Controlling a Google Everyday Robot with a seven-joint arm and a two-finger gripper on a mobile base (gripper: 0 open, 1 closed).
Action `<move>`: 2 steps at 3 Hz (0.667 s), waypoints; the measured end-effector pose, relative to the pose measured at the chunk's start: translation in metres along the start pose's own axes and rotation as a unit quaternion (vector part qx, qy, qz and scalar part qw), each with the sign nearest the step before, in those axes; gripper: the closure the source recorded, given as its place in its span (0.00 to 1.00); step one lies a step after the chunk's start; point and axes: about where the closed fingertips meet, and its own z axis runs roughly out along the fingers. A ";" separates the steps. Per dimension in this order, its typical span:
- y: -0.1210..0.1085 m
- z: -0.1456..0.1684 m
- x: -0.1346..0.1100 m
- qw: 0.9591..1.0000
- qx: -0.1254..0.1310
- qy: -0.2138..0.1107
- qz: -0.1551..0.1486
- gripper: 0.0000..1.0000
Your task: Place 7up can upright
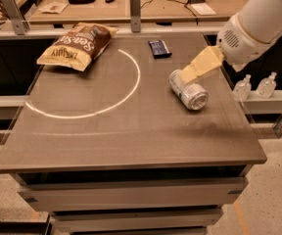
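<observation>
Nearest the camera is the front of the brown surface (131,146). On its right half the 7up can (191,92) lies on its side, not upright, with one silver end turned toward the front right and the other end pointing back toward the middle. It sits outside the white curved line (126,94) painted across the left and centre of the surface.

My tool (186,75) comes down at a slant from the upper right, and its pale yellow tip hovers above the far end of the can, not touching it. Whether the tool is spread or pressed together, I cannot tell from this angle. Behind it my white arm (258,23) rises up and to the right, out past the surface's right edge, with the rounded wrist housing hanging just above that edge.

Two small clear bottles (242,87) stand on a ledge just beyond the right edge. Farther back, a small dark-blue packet (159,48) lies flat near the rear, and a chip bag (77,45) rests at the back left corner. Behind everything is a cluttered workbench (146,6).
</observation>
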 end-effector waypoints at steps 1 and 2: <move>0.006 0.021 -0.007 1.000 0.015 0.020 0.006 0.00; 0.011 0.042 -0.011 0.999 0.023 0.037 0.006 0.00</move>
